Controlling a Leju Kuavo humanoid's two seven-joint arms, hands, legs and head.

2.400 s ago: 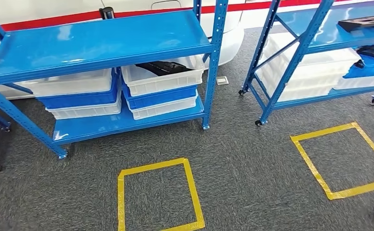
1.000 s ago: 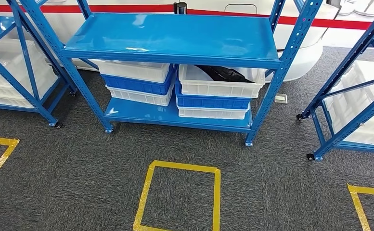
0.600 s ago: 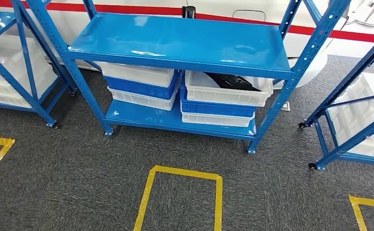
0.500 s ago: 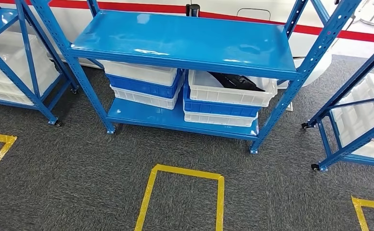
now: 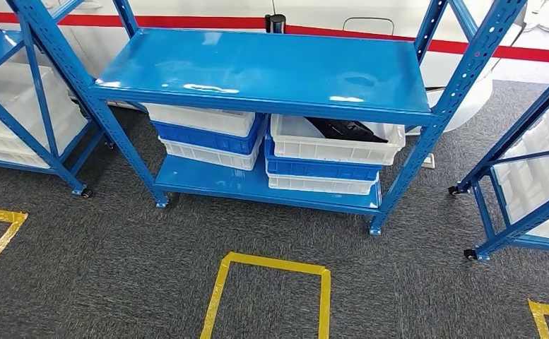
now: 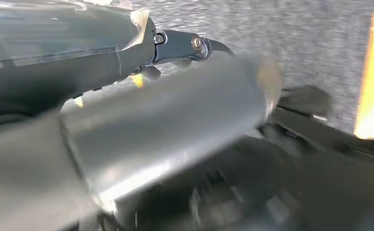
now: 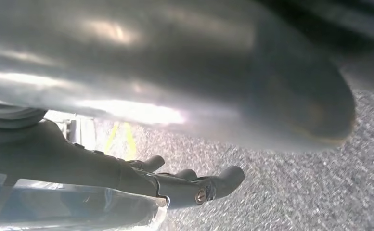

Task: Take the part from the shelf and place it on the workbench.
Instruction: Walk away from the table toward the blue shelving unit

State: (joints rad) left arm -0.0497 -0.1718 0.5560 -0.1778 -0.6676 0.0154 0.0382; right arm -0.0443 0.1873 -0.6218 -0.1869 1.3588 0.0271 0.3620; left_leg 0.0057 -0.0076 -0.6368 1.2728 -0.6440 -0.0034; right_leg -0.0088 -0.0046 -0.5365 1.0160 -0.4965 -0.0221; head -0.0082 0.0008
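My right hand (image 7: 185, 185) hangs empty, fingers loosely apart; my left hand (image 6: 175, 45) is empty and open too. The black part (image 5: 345, 129) lies in the white bin (image 5: 335, 141) under the shelf (image 5: 257, 67)

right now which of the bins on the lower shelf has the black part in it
The top white bin of the right-hand stack: a black part lies inside. The left stack's bins show nothing.

You see shelf (image 5: 257, 67): glossy blue painted metal, glare spots | bins (image 5: 331, 145): smooth white and blue plastic | part (image 5: 345, 129): matt black | floor (image 5: 102, 268): rough grey carpet | tape square (image 5: 218, 296): smooth yellow | right hand (image 7: 175, 185): dark, slightly shiny fingers (image 7: 225, 178)
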